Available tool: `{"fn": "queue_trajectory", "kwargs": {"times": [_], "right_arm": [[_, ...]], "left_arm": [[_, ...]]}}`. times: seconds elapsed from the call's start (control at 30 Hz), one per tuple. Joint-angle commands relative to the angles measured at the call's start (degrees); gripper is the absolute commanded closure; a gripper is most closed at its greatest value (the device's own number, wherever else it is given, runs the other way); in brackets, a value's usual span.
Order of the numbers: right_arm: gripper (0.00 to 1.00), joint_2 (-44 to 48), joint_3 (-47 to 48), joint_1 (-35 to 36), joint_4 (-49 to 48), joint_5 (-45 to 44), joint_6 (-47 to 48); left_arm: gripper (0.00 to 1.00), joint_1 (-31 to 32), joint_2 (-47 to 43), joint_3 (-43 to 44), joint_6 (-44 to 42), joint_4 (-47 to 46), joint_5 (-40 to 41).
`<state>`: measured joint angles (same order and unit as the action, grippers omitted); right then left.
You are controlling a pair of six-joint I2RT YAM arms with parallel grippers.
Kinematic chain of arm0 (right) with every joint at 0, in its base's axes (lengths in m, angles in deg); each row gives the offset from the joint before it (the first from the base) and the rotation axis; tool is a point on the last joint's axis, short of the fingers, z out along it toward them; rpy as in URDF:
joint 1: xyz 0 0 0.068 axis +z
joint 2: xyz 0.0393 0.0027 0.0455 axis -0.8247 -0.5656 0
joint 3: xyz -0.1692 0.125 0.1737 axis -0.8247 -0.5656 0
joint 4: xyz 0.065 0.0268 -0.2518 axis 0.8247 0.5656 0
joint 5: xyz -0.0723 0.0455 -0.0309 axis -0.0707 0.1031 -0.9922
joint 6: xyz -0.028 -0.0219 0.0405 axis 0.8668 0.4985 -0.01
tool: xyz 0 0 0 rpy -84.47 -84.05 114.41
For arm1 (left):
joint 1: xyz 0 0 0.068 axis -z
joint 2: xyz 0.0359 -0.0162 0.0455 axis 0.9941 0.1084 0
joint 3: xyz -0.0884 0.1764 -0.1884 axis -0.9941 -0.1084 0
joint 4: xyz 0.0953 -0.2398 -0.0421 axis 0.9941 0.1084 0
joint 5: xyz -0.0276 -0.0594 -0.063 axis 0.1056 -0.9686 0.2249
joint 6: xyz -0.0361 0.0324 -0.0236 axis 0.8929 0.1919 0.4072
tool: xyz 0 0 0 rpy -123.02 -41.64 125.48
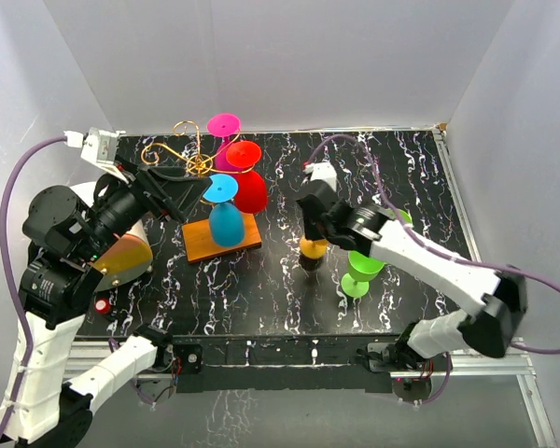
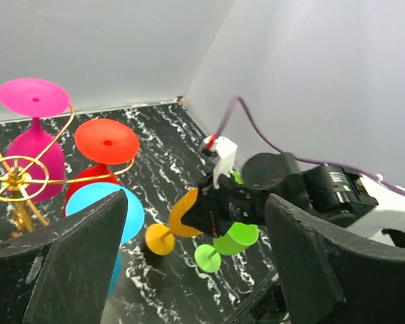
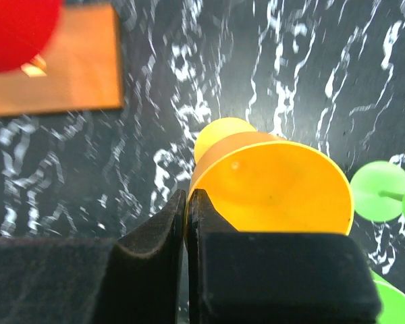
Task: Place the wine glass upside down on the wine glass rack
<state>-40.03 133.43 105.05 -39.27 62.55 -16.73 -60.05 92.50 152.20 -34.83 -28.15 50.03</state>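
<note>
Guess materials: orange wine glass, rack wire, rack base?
Orange wine glass: likely plastic, opaque with a smooth satin finish; the colour is uniform, the highlights are soft and nothing shows through. Rack wire: thin metal with a shiny gold finish; it glints. Rack base: flat matte orange slab, maybe wood or painted board, can't tell.

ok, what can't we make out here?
- Top view: orange glass bowl, mostly hidden under the right gripper.
- Right wrist: green glass, cut off by the right frame edge; rack shows only its orange base.
- Left wrist: blue glass, lower part behind a finger of the left gripper.
</note>
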Motion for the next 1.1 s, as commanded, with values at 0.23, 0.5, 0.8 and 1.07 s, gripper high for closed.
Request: {"fn": "queue_trajectory", "kwargs": {"times": [0.23, 0.5, 0.8, 1.07], "right_arm": [[1.00, 30.34, -10.96, 0.25, -35.23, -13.92, 4.33], [1.00, 37.62, -13.17, 0.21, -51.35, -10.63, 3.00], [1.00, 33.76, -13.60, 0.24, -74.35, -2.39, 5.55], [1.00, 30.05, -13.96, 0.25, -84.31, 2.12, 1.46]], "left_arm": [[0.18, -0.15, 5.18, -1.80, 14.26, -17.72, -8.75], [0.19, -0.17, 10.51, -4.68, 28.02, -31.76, -10.74], [0.21, 1.46, 17.58, -3.43, 41.17, -40.89, -9.72], [0.22, 13.14, 25.21, 2.64, 35.68, -44.66, -1.45]]}}
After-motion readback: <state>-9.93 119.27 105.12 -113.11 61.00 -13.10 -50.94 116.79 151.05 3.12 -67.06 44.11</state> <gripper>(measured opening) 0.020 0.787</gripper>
